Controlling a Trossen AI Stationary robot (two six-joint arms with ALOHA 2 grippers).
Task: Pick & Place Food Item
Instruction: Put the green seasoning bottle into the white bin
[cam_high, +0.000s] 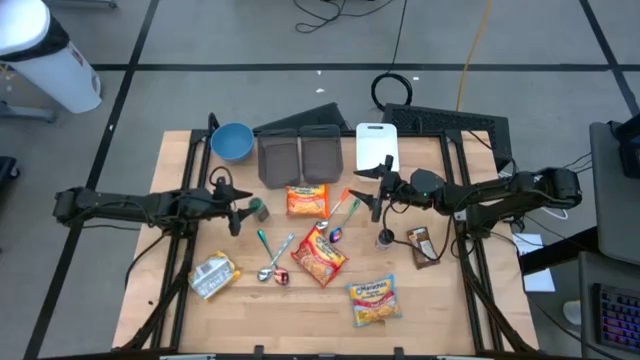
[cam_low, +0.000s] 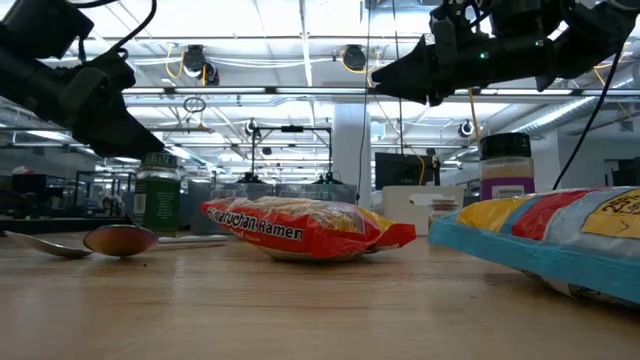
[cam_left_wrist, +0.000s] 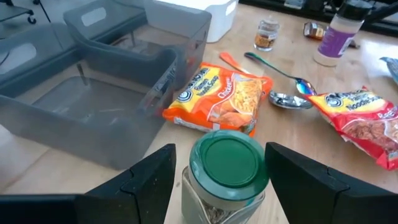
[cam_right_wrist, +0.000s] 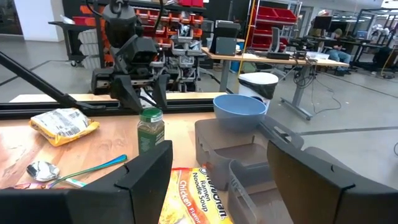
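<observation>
Two arms reached over the wooden table (cam_high: 170, 300) from opposite sides. We saw the left gripper (cam_left_wrist: 219, 180) hanging with its fingers spread on either side of a green-lidded jar (cam_left_wrist: 227, 168), and they looked clear of the jar rather than clamped on it. In the high view that jar (cam_high: 259, 208) stood just beside the left gripper (cam_high: 237, 213), in front of two grey bins (cam_high: 300, 157). The right gripper (cam_high: 381, 187) hovered above the table with its fingers released and nothing between them, near the white bin.

An orange ramen packet (cam_high: 307, 200) lay flat just in front of the bins, between the two grippers. A red ramen packet (cam_high: 320, 253) lay nearer the table's middle, and a blue-edged yellow packet (cam_high: 373, 300) lay toward the front edge. A pale snack bag (cam_high: 214, 274) rested on the left side, with two spoons (cam_high: 272, 266) between it and the red packet. A blue bowl (cam_high: 231, 141) sat at the back left corner beside the bins, and a purple-labelled bottle (cam_high: 385, 238) stood under the right arm.
</observation>
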